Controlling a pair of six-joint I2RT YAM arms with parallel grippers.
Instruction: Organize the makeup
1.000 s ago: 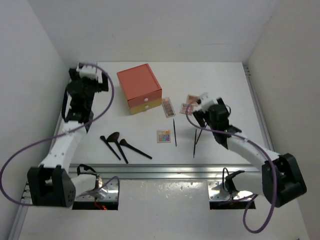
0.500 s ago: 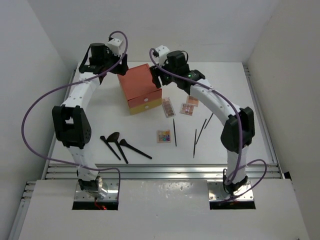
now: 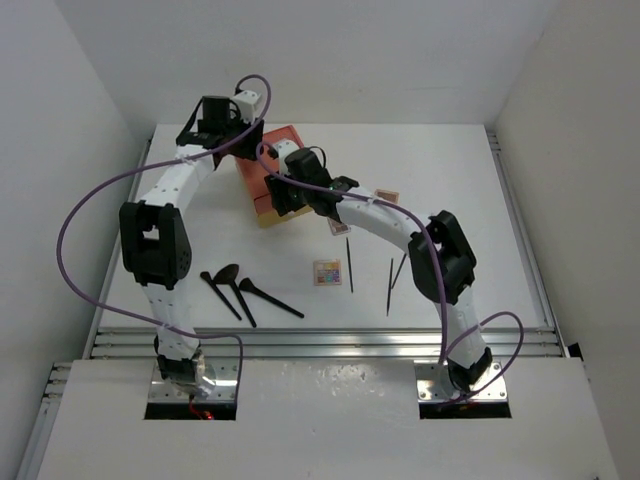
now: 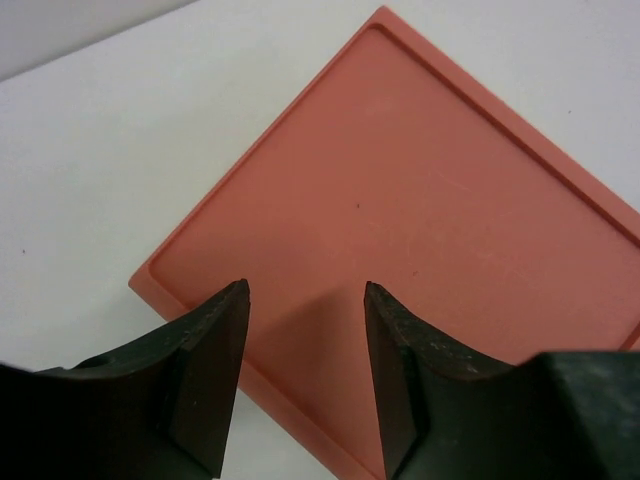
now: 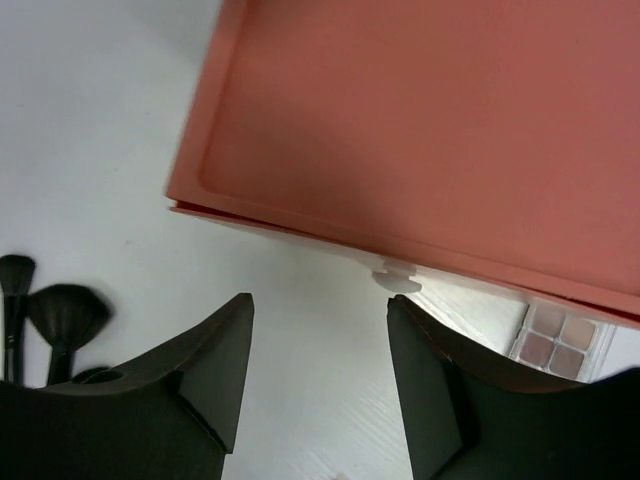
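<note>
Now both arms have swung in from the table's [image 3: 520,200] sides a second ago to meet at the orange square plastic box [image 4: 420,200], and their jaws have narrowed from wide. Left gripper [image 4: 305,300] hangs over the box lid near one corner, jaws half open, holding nothing. Right gripper [image 5: 320,310] hangs off the box's front edge, jaws half open and empty.

The box sits near the far edge, left of centre. Black makeup brushes [image 3: 235,290] lie by the near edge on the left. The mixed-colour palette [image 3: 327,272] and thin dark sticks [image 3: 350,265] lie mid-table, with open tabletop between them and the right edge.

Only the right wrist view shows the white drawer knob [image 5: 397,275]; the arms hide the box front from the top view.
</note>
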